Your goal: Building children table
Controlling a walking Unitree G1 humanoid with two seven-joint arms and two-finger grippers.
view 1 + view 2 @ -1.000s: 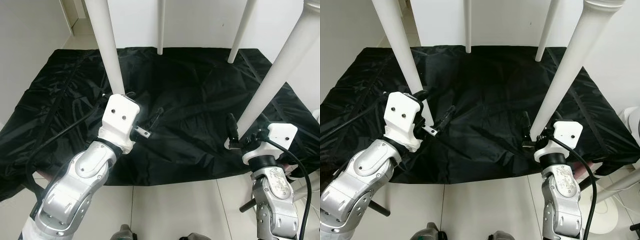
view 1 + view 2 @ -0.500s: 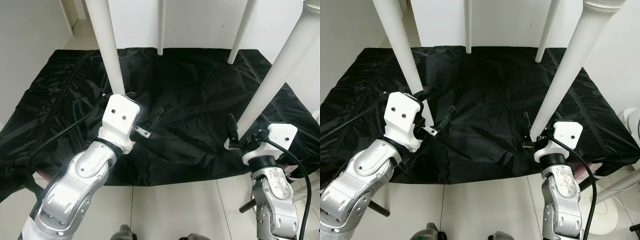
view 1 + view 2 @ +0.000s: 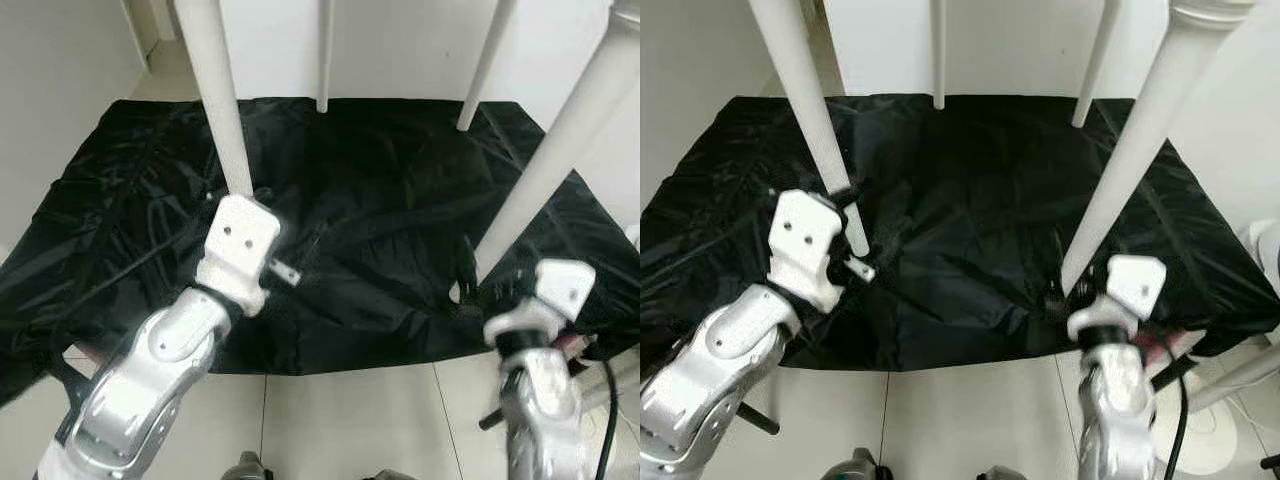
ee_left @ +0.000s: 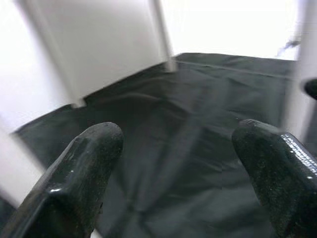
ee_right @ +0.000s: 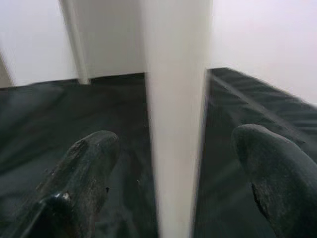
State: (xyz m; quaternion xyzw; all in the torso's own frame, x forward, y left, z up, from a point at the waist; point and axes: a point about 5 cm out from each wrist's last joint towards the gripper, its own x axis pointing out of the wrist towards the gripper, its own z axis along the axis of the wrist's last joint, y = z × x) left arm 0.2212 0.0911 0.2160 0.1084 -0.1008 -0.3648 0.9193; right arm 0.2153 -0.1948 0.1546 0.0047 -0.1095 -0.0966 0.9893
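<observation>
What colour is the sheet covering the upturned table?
Plain black sheet, clearest in the right eye view.

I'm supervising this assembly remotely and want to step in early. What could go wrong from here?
1. The right hand straddles the near right leg with open fingers, not gripping; a nudge might tilt that leg.
2. The left hand sits open beside the near left leg, so a sideways move might bump it.
3. The black cloth is wrinkled and may snag fingertips.
</observation>
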